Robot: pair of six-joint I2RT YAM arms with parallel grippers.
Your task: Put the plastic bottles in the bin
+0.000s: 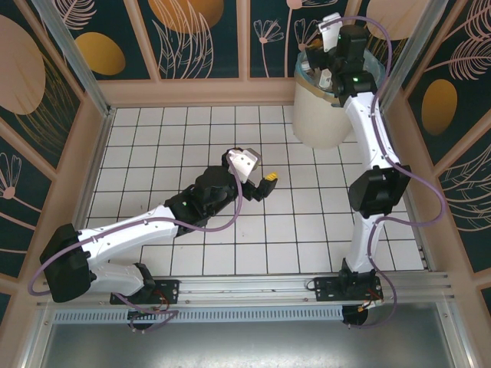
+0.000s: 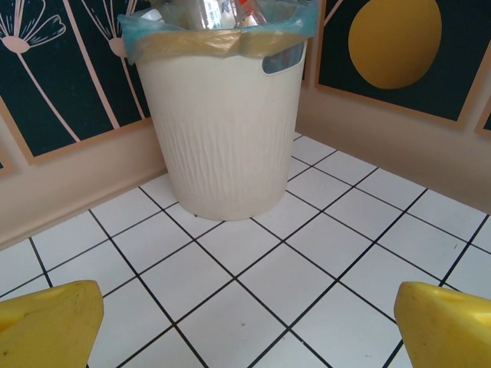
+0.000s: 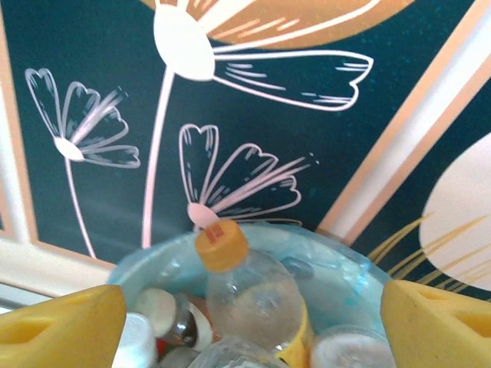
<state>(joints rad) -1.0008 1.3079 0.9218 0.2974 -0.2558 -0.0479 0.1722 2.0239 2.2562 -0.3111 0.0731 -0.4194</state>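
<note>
The cream-white bin [image 1: 318, 115] with its light blue bag stands at the back right of the tiled floor. My right gripper [image 1: 327, 75] hangs over its mouth, open, with its yellow fingers [image 3: 61, 326] spread wide. Between and below them a clear bottle with an orange cap [image 3: 247, 295] lies on top of several other bottles [image 3: 165, 318] inside the bin's blue liner [image 3: 341, 264], touched by neither finger. My left gripper [image 1: 266, 182] is high over the middle of the floor, open and holding nothing, and faces the bin [image 2: 222, 130]. Bottles [image 2: 222, 11] show above the rim.
Patterned wall panels with peach frames close in the floor on three sides, tight behind and beside the bin. The left arm [image 1: 153, 222] lies stretched across the near left tiles. The right arm [image 1: 376, 184] rises along the right side.
</note>
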